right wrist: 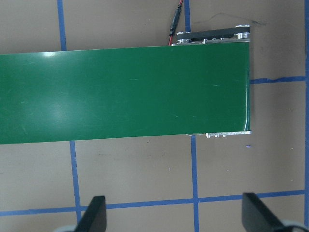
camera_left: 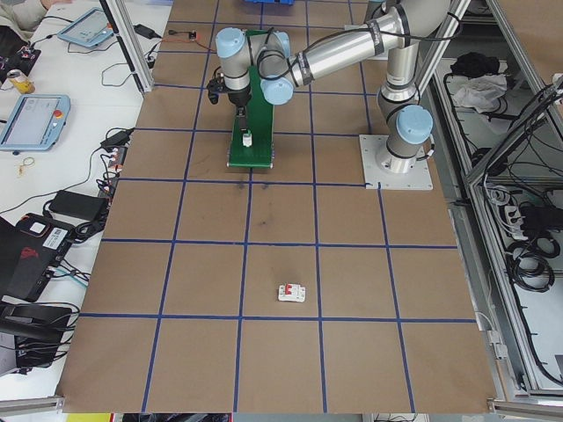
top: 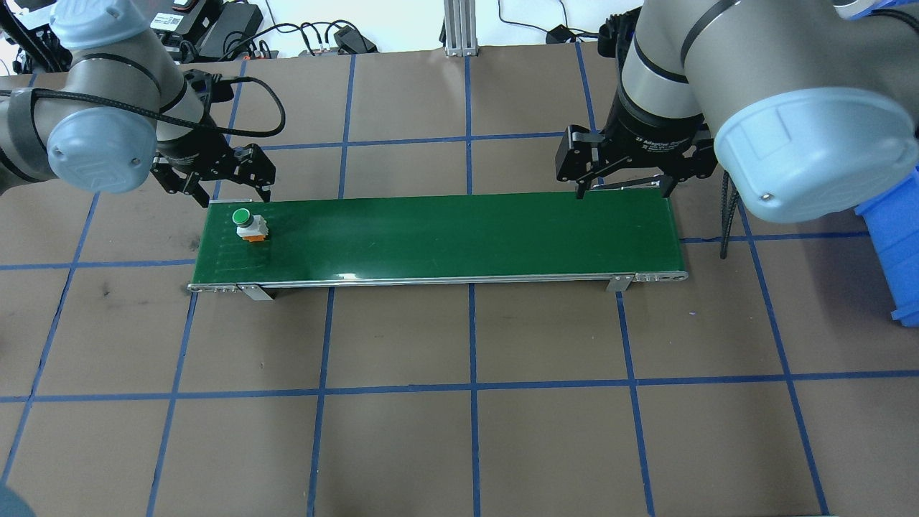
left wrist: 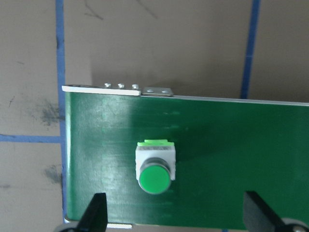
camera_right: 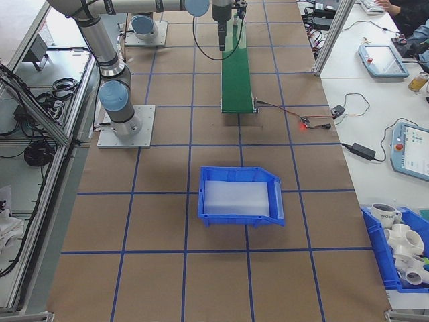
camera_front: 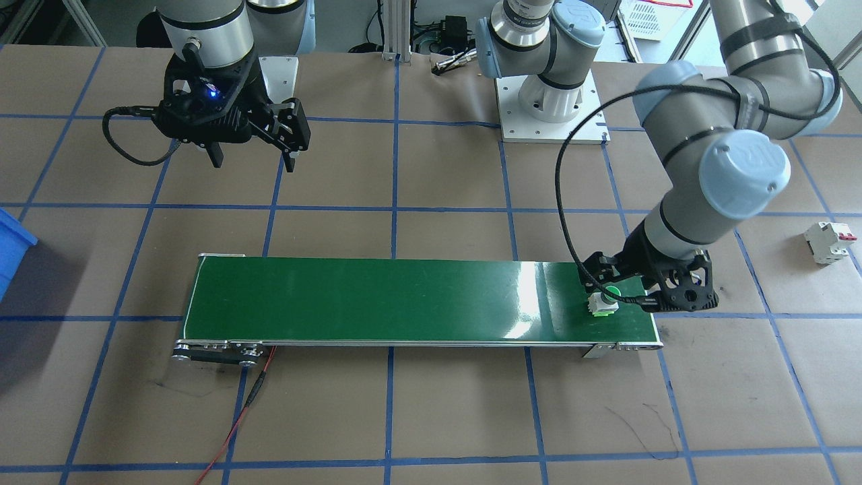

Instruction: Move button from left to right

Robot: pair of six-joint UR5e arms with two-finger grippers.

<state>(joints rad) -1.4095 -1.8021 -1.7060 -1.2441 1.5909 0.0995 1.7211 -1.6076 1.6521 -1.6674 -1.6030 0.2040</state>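
Table: a broad work surface (top: 402, 445) covered in brown paper lay under both arms, ruled into large squares by blue tape lines, with dark scuffs here and there.
Conveyor: a narrow green belt (top: 459, 233) with silver end rollers lay across the middle of the table; a red wire (camera_front: 236, 424) trailed from the end on the robot's right.
Button: the button (top: 248, 224) stood on the belt near its end on the robot's left, green cap up, white body below, apart from both fingertips in the left wrist view.
Left gripper: the left gripper (top: 215, 183) hung over the belt's edge just beside the button, jaws spread wide and holding nothing.
Right gripper: the right gripper (top: 621, 176) hung at the belt's other end, near its back edge, fingers wide apart and empty.
Breaker: a white circuit breaker (camera_front: 830, 241) with a red lever lay on the paper well apart from the belt, out past the left arm.
Bin: a blue bin (camera_right: 240, 194) sat on the table off the robot's right end of the belt.
Room: aluminium frame posts (camera_right: 332, 33) edged the table; a white side bench (camera_left: 53, 132) carried teach pendants, power bricks and cables, and cable bundles hung behind the robot's bases.
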